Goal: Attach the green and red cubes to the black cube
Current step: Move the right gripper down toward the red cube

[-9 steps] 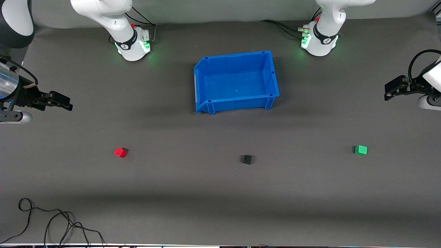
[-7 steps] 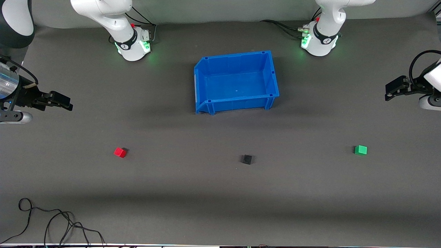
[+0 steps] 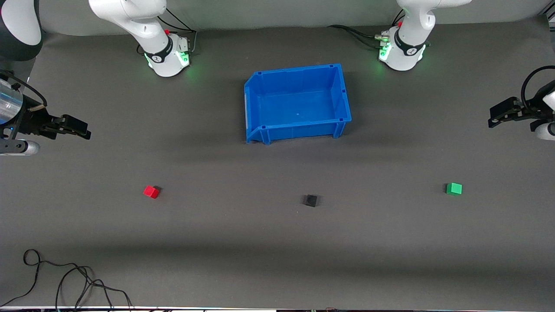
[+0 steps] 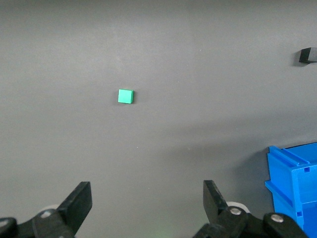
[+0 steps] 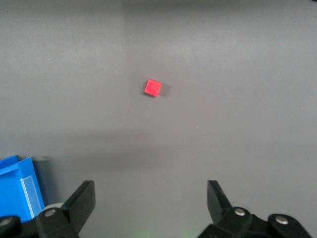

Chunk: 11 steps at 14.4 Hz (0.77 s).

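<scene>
Matte black cube [image 3: 310, 200] on grey mat [image 3: 277, 242]; left gripper [image 4: 146, 203], right gripper [image 5: 151, 202] wide open, empty.

blue bin [image 3: 344, 93] empty, mid-table on grey mat [image 3: 217, 242]; black cable [image 3: 65, 277] coiled at mat's near edge

We are watching both arms hanging high above the mat, out at their own ends of the table. The left gripper [image 4: 147, 203] is pointing down with its jaws spread wide, bare mat lying between the fingertips and nothing touching either fingertip. The right gripper [image 5: 151, 202] is doing the same, jaws spread wide, nothing sitting between its fingers [image 5: 81, 201]. Both wrists are pointing the fingers almost straight down.
</scene>
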Available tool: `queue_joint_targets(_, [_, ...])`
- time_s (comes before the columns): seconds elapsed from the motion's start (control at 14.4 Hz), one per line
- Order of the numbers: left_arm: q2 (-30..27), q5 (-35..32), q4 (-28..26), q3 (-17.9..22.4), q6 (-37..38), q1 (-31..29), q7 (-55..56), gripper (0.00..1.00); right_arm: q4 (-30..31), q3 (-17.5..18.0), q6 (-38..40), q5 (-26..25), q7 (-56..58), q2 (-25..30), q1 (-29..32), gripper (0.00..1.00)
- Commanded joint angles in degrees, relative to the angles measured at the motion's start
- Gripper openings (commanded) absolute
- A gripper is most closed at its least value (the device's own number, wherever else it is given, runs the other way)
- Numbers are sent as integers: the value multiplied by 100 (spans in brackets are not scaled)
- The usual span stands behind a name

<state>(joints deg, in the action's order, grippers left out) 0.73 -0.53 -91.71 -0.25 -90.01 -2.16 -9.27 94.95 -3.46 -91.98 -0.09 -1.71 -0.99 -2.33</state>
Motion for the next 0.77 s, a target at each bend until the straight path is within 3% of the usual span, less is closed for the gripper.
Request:
queue_joint_targets(0.0, [-90,62,-49,-98,36,-30,-40,100,-249,-14,57,-27,109,-164,39,100])
queue_joint_targets(0.42, [-37,-8,-49,-98,1,-66,-40,100,-328,-23,14,158,57,-717,207,100])
queue_joint_targets(0.7, [-29,-61,-40,-98,10,-65,-23,100,145,-23,-1241,96,583,-1183,206,99])
